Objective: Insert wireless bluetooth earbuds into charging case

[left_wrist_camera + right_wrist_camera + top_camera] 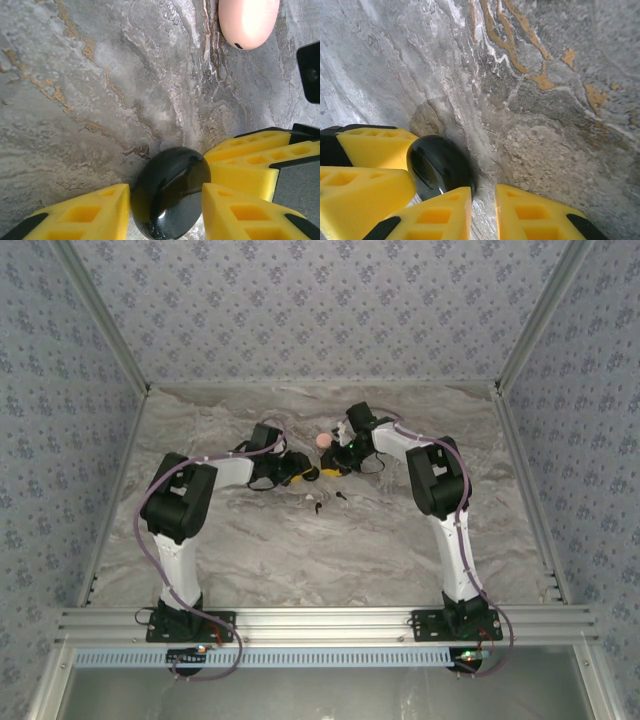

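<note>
Two earbuds loose on table, outside glossy black case

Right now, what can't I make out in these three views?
- Earbuds: top view, too small to tell orientation.
- Black disc: left wrist view, bottom cut by frame edge, sides covered by left gripper; open or closed unclear.
- Pink object: left wrist view, top cut by frame edge.
- Right gripper: right wrist view, contact with the disc unclear.

A pink oval (smooth, glossy) lies on the marbled tabletop.
</note>
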